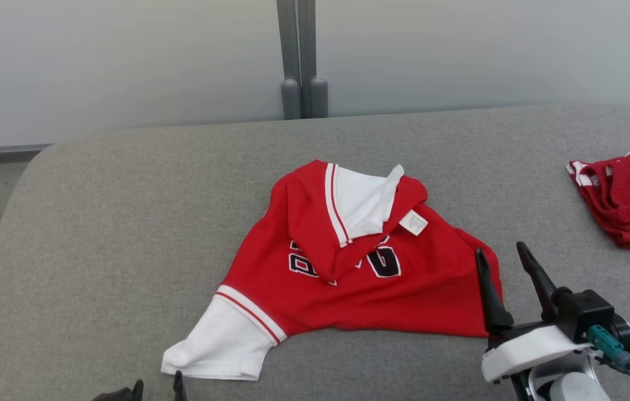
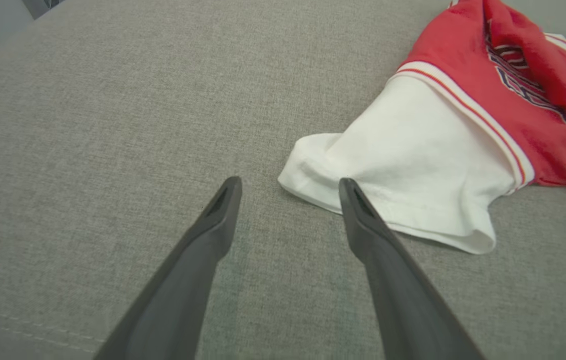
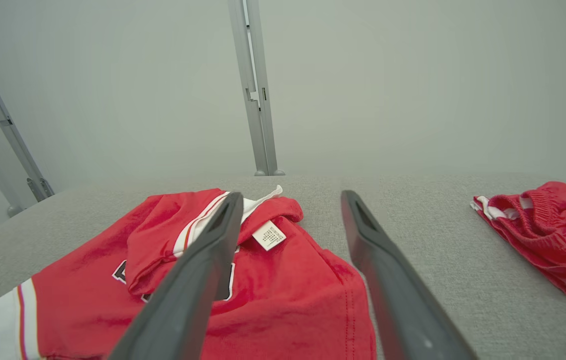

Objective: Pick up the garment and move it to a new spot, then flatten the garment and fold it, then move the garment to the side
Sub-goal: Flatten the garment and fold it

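A red garment (image 1: 404, 295) with white sleeves and dark lettering lies crumpled in the middle of the grey padded table (image 1: 126, 211); one sleeve is folded over its top, and a white label shows. My right gripper (image 1: 501, 249) hovers open at the garment's right edge, fingers pointing away from me, nothing between them. In the right wrist view the garment (image 3: 288, 300) lies under and left of that gripper (image 3: 288, 194). My left gripper (image 2: 288, 181) stands open just above the table, its right fingertip at the hem of the white sleeve (image 2: 413, 165). Its tips (image 1: 159, 384) peek over the head view's bottom edge.
A second red piece of clothing with a white-trimmed waistband (image 1: 626, 200) lies bunched at the table's right edge, also in the right wrist view (image 3: 548, 230). A grey post (image 1: 301, 55) rises behind the table against a pale wall. Bare grey fabric spreads to the left.
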{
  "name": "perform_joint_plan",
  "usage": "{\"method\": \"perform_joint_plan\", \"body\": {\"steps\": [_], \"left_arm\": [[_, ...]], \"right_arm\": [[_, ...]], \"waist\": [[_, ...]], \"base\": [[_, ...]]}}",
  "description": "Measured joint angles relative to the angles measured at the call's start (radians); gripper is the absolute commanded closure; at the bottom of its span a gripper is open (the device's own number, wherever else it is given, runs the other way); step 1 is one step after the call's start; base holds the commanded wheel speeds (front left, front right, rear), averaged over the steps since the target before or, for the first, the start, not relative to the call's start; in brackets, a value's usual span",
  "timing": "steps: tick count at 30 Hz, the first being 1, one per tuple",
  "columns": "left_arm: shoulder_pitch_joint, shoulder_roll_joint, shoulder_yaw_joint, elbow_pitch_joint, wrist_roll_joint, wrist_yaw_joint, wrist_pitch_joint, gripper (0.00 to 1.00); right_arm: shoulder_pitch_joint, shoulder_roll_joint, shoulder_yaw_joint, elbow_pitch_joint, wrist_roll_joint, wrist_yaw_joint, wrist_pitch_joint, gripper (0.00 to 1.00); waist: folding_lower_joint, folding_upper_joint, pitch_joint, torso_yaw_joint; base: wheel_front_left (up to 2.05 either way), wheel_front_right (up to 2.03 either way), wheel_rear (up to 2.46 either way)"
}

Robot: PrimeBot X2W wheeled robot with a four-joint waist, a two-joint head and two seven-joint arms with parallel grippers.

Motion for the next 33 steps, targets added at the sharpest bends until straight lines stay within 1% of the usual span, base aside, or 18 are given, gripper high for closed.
{"method": "perform_joint_plan", "body": {"steps": [16,20,22,23,24,25,26,27,33], "left_arm": [[-0.100,0.007,0.005,0.197,-0.024,-0.028,-0.042,0.00],[-0.125,0.011,-0.008,0.233,-0.021,-0.046,-0.051,0.00],[-0.133,0.009,-0.016,0.248,-0.021,-0.055,-0.052,0.19],[-0.136,0.009,-0.018,0.253,-0.021,-0.055,-0.053,0.50],[-0.140,0.009,-0.020,0.258,-0.020,-0.056,-0.054,0.58],[-0.144,0.009,-0.022,0.264,-0.019,-0.059,-0.057,0.81],[-0.146,0.008,-0.024,0.267,-0.019,-0.060,-0.058,0.92],[-0.148,0.007,-0.026,0.270,-0.018,-0.063,-0.063,1.00],[-0.152,0.006,-0.016,0.247,-0.014,-0.064,-0.088,1.00]], "right_arm": [[-0.001,0.000,0.017,0.010,-0.010,0.000,0.000,0.00],[-0.001,0.000,0.020,0.013,-0.012,0.000,0.000,0.00],[-0.001,0.000,0.019,0.014,-0.013,0.000,0.000,0.00],[-0.001,0.000,0.019,0.014,-0.014,0.000,0.000,0.00],[-0.001,0.000,0.016,0.015,-0.017,0.000,0.000,0.00],[-0.001,0.000,0.015,0.017,-0.017,0.000,0.000,0.00],[0.000,0.000,0.012,0.018,-0.018,0.000,0.000,0.00],[0.000,0.000,0.008,0.020,-0.020,0.000,0.000,0.00],[0.021,0.000,-0.045,0.067,-0.037,0.000,0.000,0.00]], "waist": [[0.0001,0.0000,0.016,-0.049],[0.0001,0.0000,0.019,-0.061],[0.0001,0.0000,0.019,-0.067],[0.0000,0.0000,0.020,-0.069],[0.0001,0.0000,0.020,-0.071],[0.0001,0.0000,0.021,-0.073],[0.0001,0.0000,0.021,-0.074],[0.0001,0.0000,0.022,-0.076],[0.0001,0.0000,0.026,-0.073]], "base": [[0.00,0.00,0.00],[0.00,0.00,0.00],[0.00,0.00,0.00],[0.00,0.00,0.00],[0.00,0.00,0.00],[0.00,0.00,0.00],[0.00,0.00,0.00],[0.00,0.00,0.00],[0.00,0.00,0.00]]}}
